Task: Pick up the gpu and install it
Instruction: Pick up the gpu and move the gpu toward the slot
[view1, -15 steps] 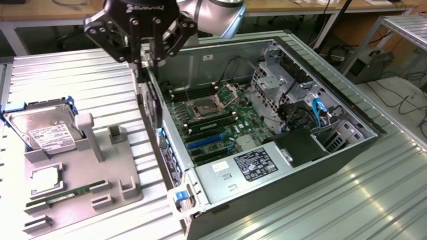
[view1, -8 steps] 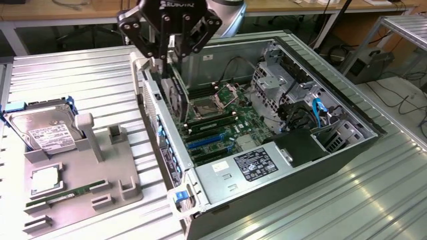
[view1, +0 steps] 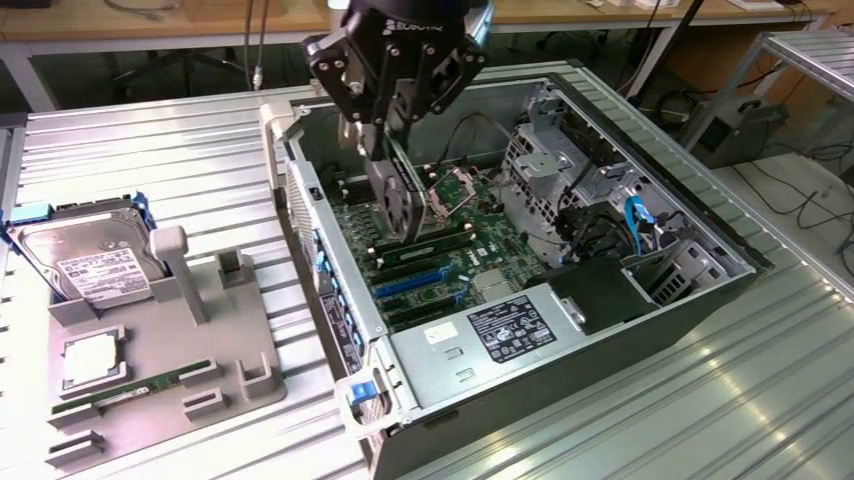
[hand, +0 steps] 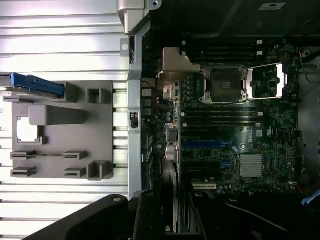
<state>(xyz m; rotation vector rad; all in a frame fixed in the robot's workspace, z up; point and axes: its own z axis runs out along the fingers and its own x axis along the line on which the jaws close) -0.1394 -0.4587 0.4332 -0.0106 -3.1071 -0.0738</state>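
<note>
Ribbed metal table (view1: 667, 400) is carrying everything.

Open computer case (view1: 534, 420) is lying on its side toward the exterior view's right, interior facing up. Motherboard (view1: 461, 275) is showing on its floor; in the wrist view the blue expansion slots (hand: 207, 144) and the empty CPU socket (hand: 225, 85) are sitting uncovered.

Gray parts fixture (view1: 200, 350) is sitting on the table at the exterior view's left, just beside the case. Hard drive (view1: 87, 265) with a white label is resting at the fixture's far end. A square processor chip (view1: 91, 360) is lying in a pocket nearer the camera, and the narrow green memory stick (view1: 134, 392) is standing on edge nearest the camera.

Gripper (view1: 380, 145) is hanging over the case's interior, jaws closed on the upper edge of the gpu (view1: 398, 205).

The gpu is hanging on edge, fan face showing, inside the case opening above the motherboard, close to the case's rear wall. Cannot tell whether its lower edge is touching the board.
</note>
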